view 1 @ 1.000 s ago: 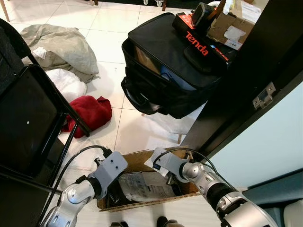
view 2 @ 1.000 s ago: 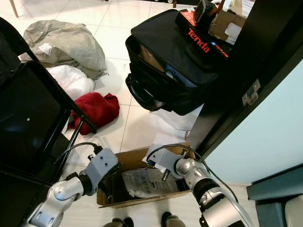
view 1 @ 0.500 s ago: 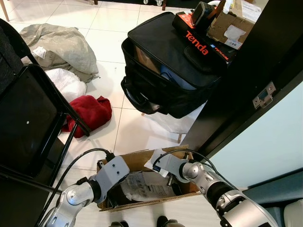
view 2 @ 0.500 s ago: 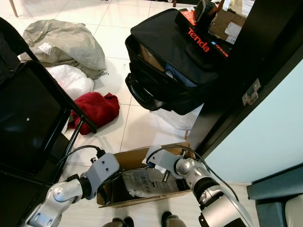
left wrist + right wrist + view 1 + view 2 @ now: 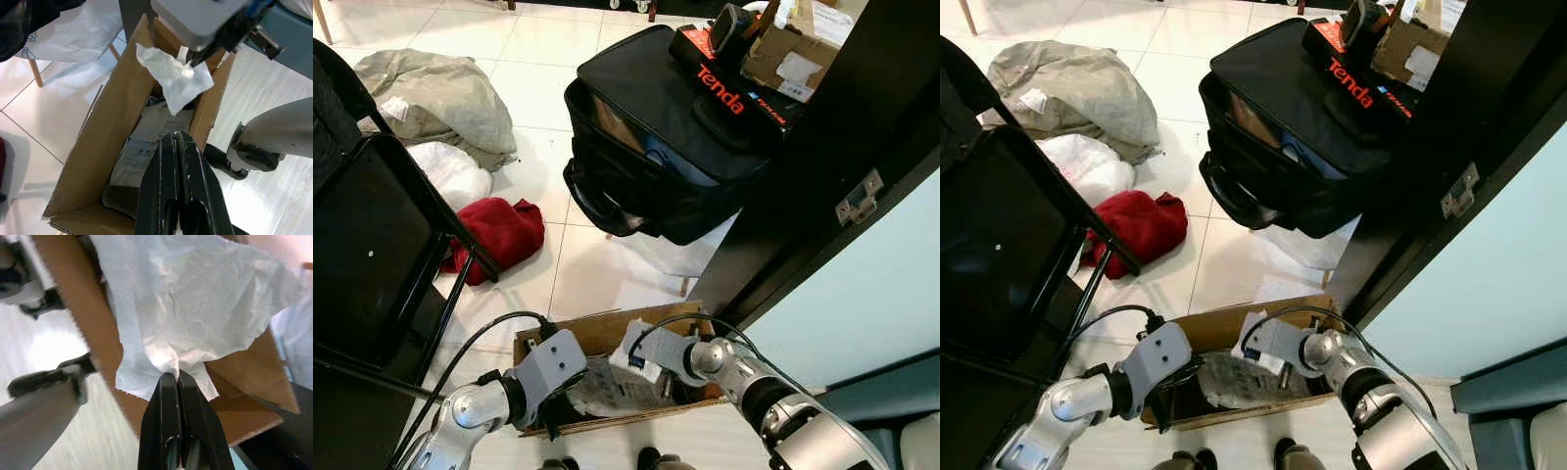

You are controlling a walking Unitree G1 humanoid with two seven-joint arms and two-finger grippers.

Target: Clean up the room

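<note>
You're looking at the drop step: the right gripper (image 5: 177, 374) is pinching a crumpled white paper tissue (image 5: 195, 308) between its two black fingers, pressed tight on a gathered corner. The tissue is hanging over the far end of the open brown cardboard box (image 5: 597, 333) on the floor, just above the rim, not yet inside by my read.

The left gripper (image 5: 178, 139) is hovering over the near end of the same box, fingers pressed together, holding nothing. In its wrist view you're seeing the tissue (image 5: 176, 78) dangling from the right gripper above the box, with grey printed plastic bags (image 5: 146, 142) already lying in the bottom.

Next move, as I judge it: you're wanting the right gripper a little further over the box opening, then fingers spread so the tissue falls in. It's light and could cling to a finger or catch on the cardboard flap, so check it's actually dropping.

Still waiting on the white tile floor: a red cloth (image 5: 499, 235), a white plastic bag (image 5: 450, 171) and a grey-beige crumpled sheet (image 5: 435, 98), beside the black soft bag (image 5: 656, 137).
</note>
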